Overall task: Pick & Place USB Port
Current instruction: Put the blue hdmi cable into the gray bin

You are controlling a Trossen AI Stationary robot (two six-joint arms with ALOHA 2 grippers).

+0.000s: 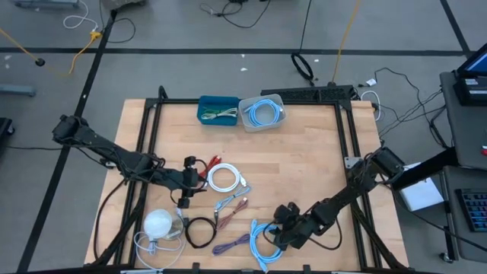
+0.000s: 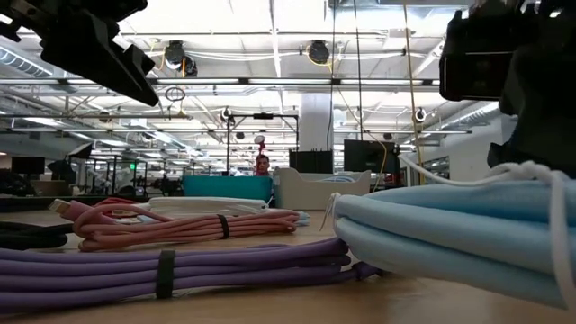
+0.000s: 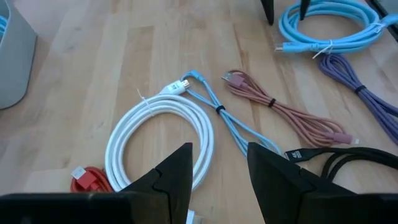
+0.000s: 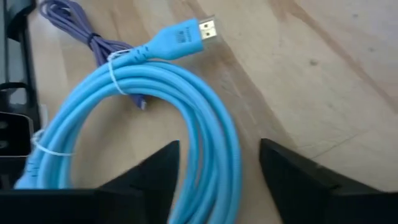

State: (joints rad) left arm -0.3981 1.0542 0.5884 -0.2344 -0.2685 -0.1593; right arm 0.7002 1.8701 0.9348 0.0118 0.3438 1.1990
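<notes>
Grey floor (image 1: 228,34) with loose cables, possibly a workshop hall under ceiling lights (image 2: 315,49)

No text, label, brand, number or sign can be read anywhere in these views.

Two dark jointed arms, each pincer (image 4: 217,171) with black wedge-shaped fingers (image 3: 171,177)

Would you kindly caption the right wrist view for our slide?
Right gripper open, straddling the coiled light-blue cable on the wooden table.
</notes>
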